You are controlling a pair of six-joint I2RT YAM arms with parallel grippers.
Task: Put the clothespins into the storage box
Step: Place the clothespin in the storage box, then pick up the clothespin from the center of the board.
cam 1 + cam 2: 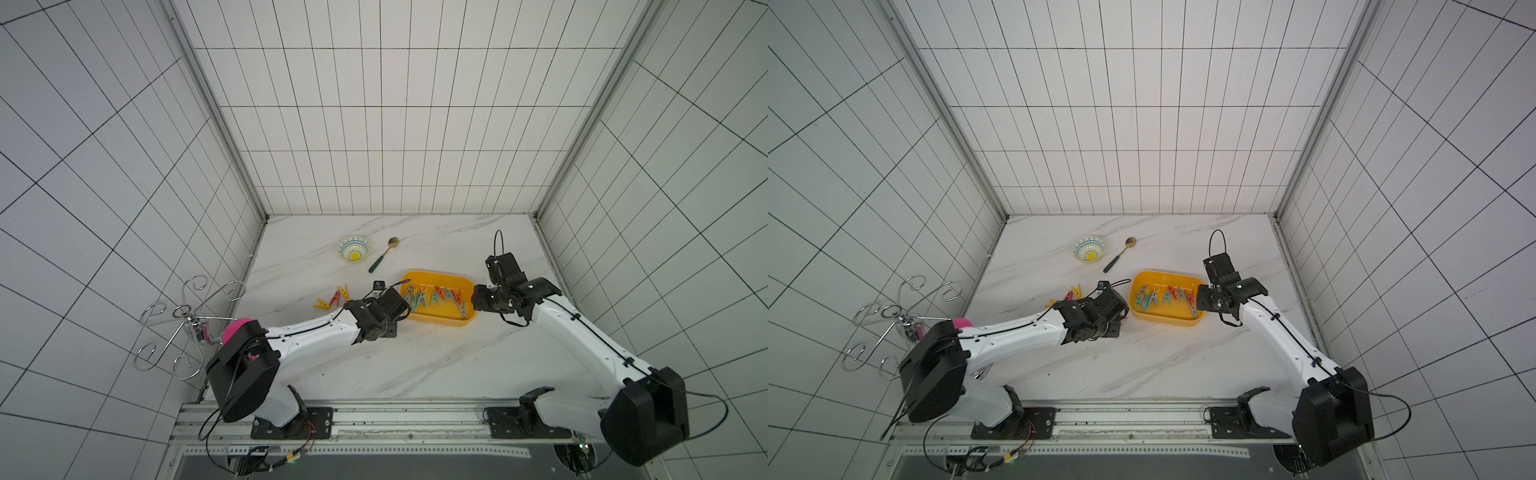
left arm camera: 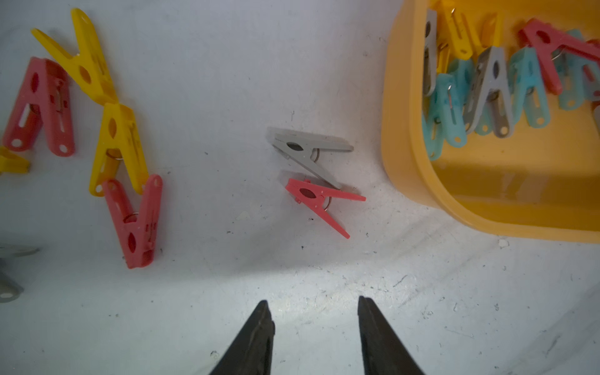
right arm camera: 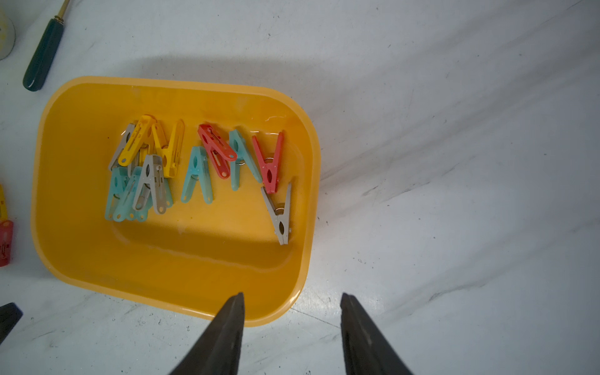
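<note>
The yellow storage box point(image 1: 440, 319) point(image 1: 1163, 319) sits right of centre and holds several clothespins point(image 3: 196, 175) in teal, grey, red and yellow. Loose clothespins lie on the marble to its left: a grey one point(image 2: 305, 151) and a red one point(image 2: 319, 201) close to the box wall point(image 2: 399, 130), and further off a cluster of yellow and red ones point(image 2: 120, 146) point(image 1: 334, 298). My left gripper point(image 2: 313, 302) hangs open above bare table just short of the grey and red pair, holding nothing. Over the box's right corner point(image 3: 282, 311) my right gripper point(image 3: 292, 295) is open and empty.
A small patterned bowl point(image 1: 354, 249) and a green-handled gold spoon point(image 1: 382, 254) lie behind the box. A wire rack point(image 1: 187, 320) stands on the table's left side near the left arm's base. Tiled walls close in the table on three sides.
</note>
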